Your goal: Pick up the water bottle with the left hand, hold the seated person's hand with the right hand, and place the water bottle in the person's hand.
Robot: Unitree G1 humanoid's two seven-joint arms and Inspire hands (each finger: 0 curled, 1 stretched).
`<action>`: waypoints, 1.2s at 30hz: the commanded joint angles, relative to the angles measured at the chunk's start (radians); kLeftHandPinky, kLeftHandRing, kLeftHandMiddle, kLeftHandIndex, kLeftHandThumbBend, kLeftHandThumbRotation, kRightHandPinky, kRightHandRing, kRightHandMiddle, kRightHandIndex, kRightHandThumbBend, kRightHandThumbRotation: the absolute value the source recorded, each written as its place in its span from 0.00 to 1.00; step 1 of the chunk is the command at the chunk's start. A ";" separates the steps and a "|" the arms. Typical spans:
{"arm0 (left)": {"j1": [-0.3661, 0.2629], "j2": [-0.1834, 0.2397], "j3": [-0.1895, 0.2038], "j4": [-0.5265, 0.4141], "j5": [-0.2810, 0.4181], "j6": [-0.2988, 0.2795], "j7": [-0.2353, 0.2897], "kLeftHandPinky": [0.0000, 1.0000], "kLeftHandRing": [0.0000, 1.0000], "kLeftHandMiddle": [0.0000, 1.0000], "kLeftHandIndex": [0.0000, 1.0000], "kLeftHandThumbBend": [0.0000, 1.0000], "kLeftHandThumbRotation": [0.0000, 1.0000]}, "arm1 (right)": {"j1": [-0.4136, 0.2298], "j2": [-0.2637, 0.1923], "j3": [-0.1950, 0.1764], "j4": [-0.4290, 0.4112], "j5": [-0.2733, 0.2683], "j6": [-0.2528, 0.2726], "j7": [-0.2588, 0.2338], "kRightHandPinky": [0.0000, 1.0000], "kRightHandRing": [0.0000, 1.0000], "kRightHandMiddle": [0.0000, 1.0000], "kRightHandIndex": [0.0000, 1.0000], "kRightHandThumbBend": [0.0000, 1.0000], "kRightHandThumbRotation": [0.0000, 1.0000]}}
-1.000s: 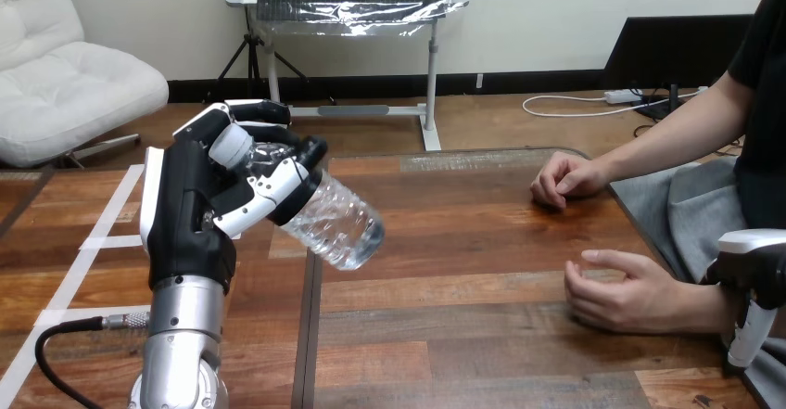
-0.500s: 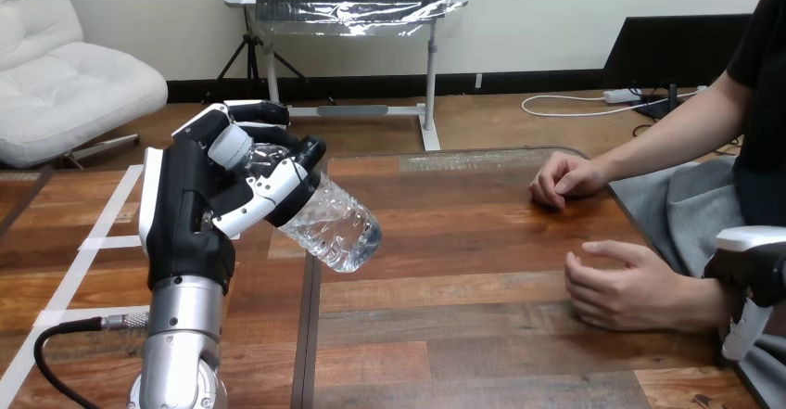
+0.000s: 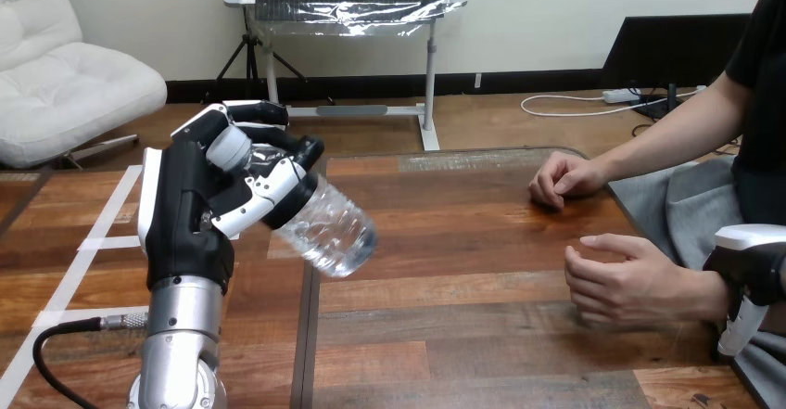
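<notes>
Your left hand [image 3: 190,214] stood upright over the left part of the worktop [image 3: 463,251], on its silver forearm [image 3: 181,353]. Its fingers [image 3: 264,191] were curled tight round the water bottle [image 3: 324,228] and gripped it near the neck. The clear bottle lay tilted in that grip. Its pale cap [image 3: 229,147] sat up between the curled fingers, and its body ran down and to the right, out past the fingertips. Its base hung in the air above the wood, touching nothing but your hand.

Well to the right of those fingers, across a bare stretch of worktop, the person's nearer hand [image 3: 630,284] was half open. It was turned on its side with its own fingers loosely bent, low over the wood. It was well apart from the bottle.

Your right hand [image 3: 753,274] came in at the lower right edge. It sat directly against the wrist [image 3: 709,293] of that nearer hand, partly in front of it. You could not tell from this angle whether it had closed round the wrist or only rested beside it.

The person's farther hand [image 3: 565,179] lay beyond the nearer one as a loose fist on the worktop. It was well clear of both your hands and of the bottle.
</notes>
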 commanded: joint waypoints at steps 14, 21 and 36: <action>-0.074 0.012 0.020 -0.010 -0.008 -0.008 -0.005 0.37 0.42 0.46 0.51 0.61 0.00 | -0.067 0.068 0.046 0.079 0.016 -0.023 -0.035 0.37 0.50 0.62 0.70 0.63 0.00; -0.076 0.012 0.022 -0.011 -0.004 -0.004 -0.005 0.37 0.42 0.46 0.51 0.61 0.00 | -0.062 0.067 0.043 0.089 0.027 -0.057 -0.066 0.44 0.55 0.65 0.65 0.63 0.00; -0.078 0.010 0.027 -0.011 0.001 0.004 -0.008 0.37 0.42 0.46 0.51 0.61 0.00 | -0.065 0.075 0.043 0.115 0.035 -0.085 -0.126 0.48 0.58 0.66 0.60 0.61 0.00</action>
